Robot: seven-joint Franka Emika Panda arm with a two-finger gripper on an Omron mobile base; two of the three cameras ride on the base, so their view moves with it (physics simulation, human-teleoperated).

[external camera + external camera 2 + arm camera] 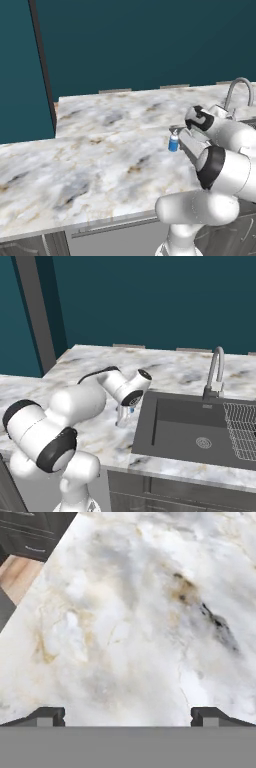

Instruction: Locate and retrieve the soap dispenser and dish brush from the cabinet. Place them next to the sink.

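The soap dispenser (173, 143), a small blue bottle with a white pump top, stands upright on the marble surface (100, 150) right of centre in the left base view, just beside the sink (175, 428). The arm's wrist partly hides it. The fingers (50, 716) stand wide apart, holding nothing. A chrome faucet (215, 373) and a wire rack (242, 428) sit at the right.

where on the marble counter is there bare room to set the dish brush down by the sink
Free: the wide marble counter left of the small blue soap bottle, out to the corner. Crowded: the strip between that bottle and the dark grey sink basin, where the open hand sits.
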